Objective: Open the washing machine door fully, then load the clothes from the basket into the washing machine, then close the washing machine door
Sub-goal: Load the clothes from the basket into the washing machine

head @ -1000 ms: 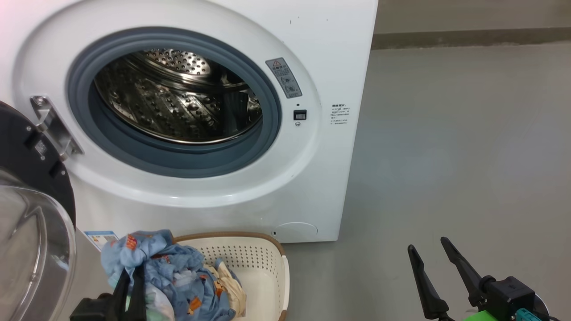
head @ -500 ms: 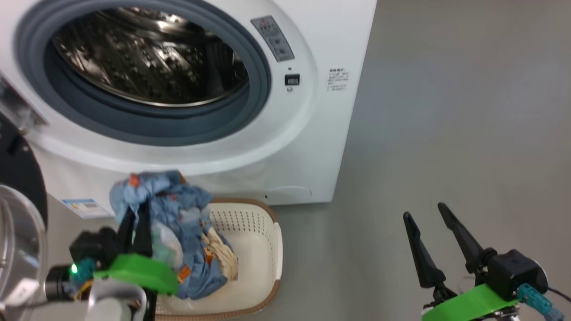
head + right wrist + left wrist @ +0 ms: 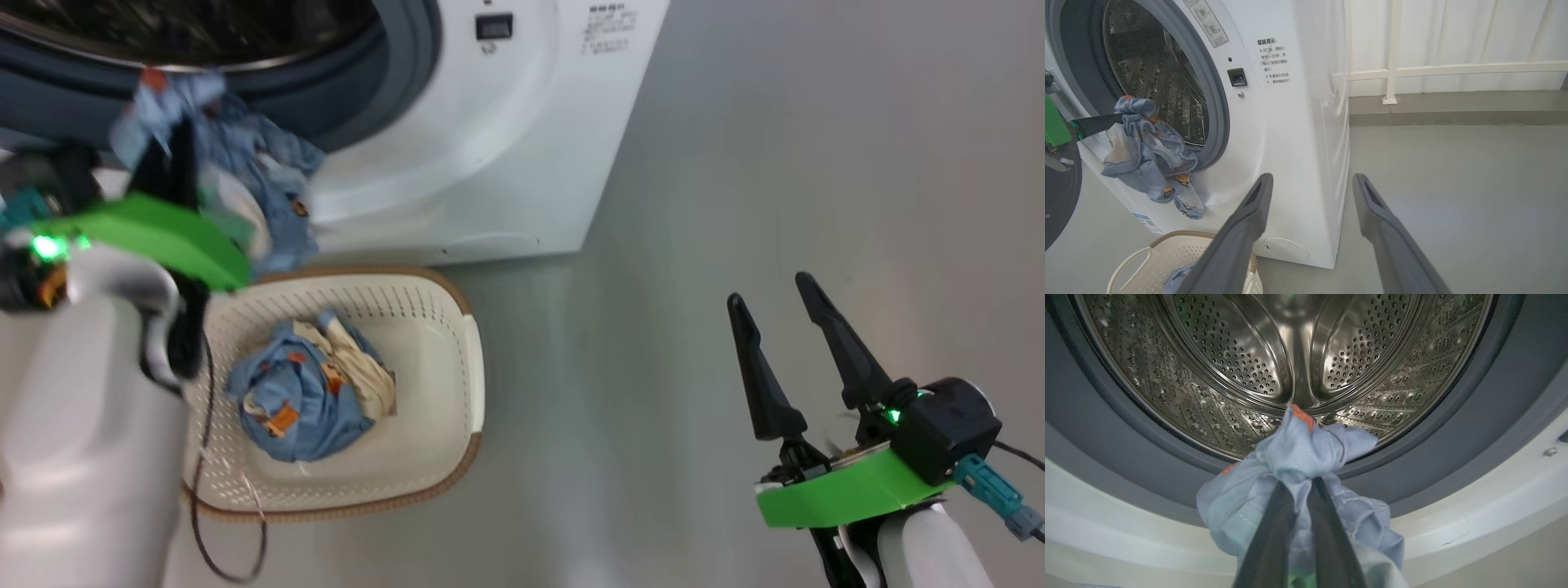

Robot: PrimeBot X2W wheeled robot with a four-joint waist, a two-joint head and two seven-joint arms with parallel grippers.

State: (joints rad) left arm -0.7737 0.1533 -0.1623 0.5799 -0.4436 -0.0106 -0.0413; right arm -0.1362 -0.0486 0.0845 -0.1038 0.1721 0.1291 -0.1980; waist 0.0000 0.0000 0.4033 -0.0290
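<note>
Left gripper [image 3: 1301, 488] pressed together, pinching one garment [image 3: 1306, 451] at a bunched knot. The rest hangs limp below the fingers. Perforated steel drum [image 3: 1229, 355] opens straight ahead of the tips, with the rubber gasket [image 3: 1106, 457] just beneath. Cloth is soft light-blue denim-like weave with orange patches: judged light and floppy, and it may drag on the gasket lip. Second bundle [image 3: 306, 392] lies in the white perforated basket [image 3: 475, 359], below this gripper; best taken at a thick fold. Right gripper [image 3: 769, 294] spread, empty, well apart.
</note>
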